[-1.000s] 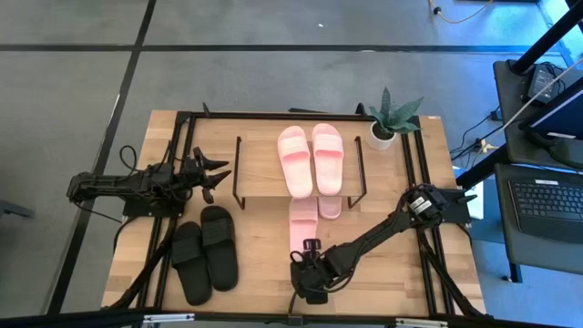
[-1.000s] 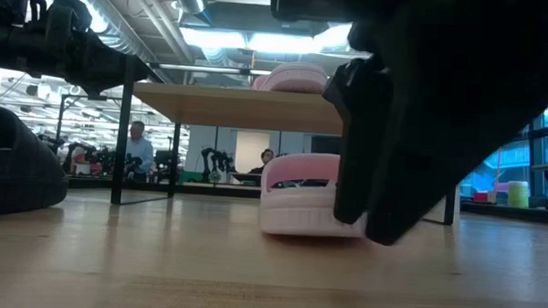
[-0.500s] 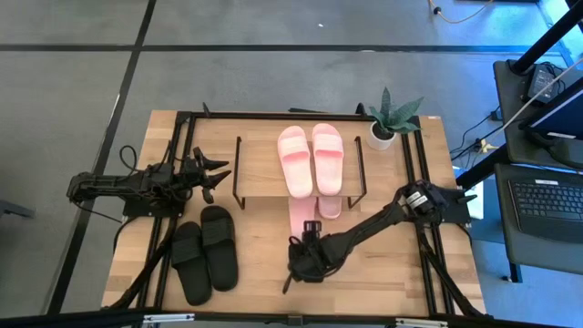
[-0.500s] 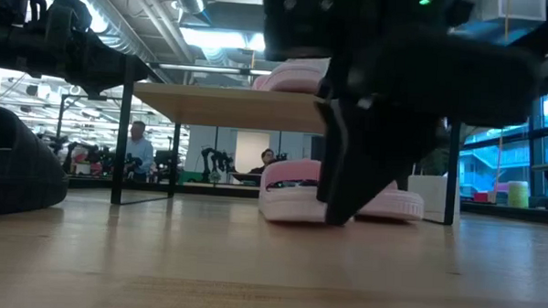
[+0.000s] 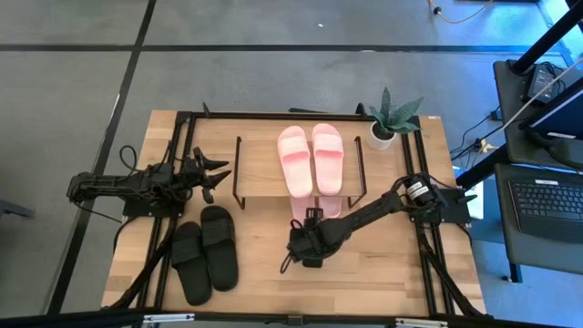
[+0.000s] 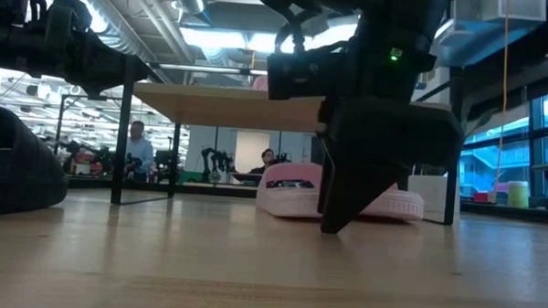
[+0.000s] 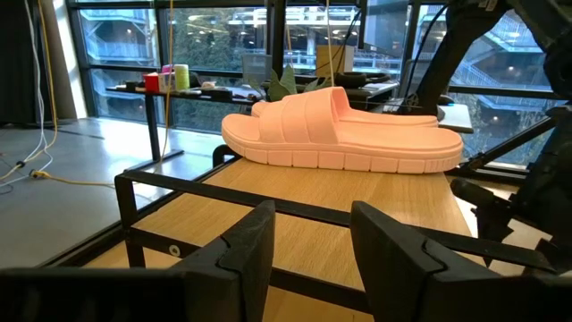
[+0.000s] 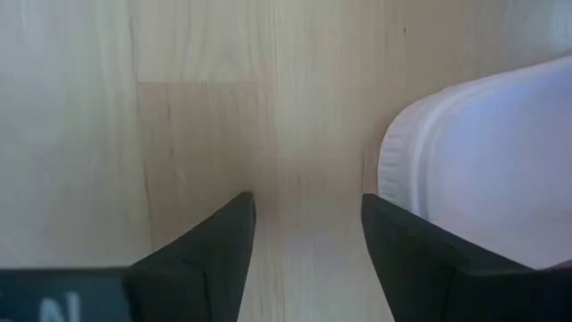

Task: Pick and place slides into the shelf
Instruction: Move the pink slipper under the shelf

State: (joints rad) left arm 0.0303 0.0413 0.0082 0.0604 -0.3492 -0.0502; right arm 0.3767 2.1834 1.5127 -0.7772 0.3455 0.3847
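Light wood forms both the counter (image 5: 383, 273) and the top board of the low black-wire-legged shelf (image 5: 260, 173), which stands toward the far middle of the counter. A pair of light pink wide-strap slides (image 5: 310, 159) lies side by side on the shelf board. A second pair of light pink slides (image 6: 296, 187) sits on the counter under the shelf's near edge, heels poking out. The pair of black slides (image 5: 205, 251) lies on the counter near the front left, outside the shelf. The right gripper (image 5: 299, 260) hangs low over the counter just in front of the lower pink pair, its fingers (image 8: 210, 246) spread apart around bare wood, holding nothing, one pink heel just beside them. The left gripper (image 5: 219, 175) waits at the shelf's left end, fingers (image 7: 246, 250) parted and empty. A small potted green plant (image 5: 390, 118) stands by the shelf's right far corner.
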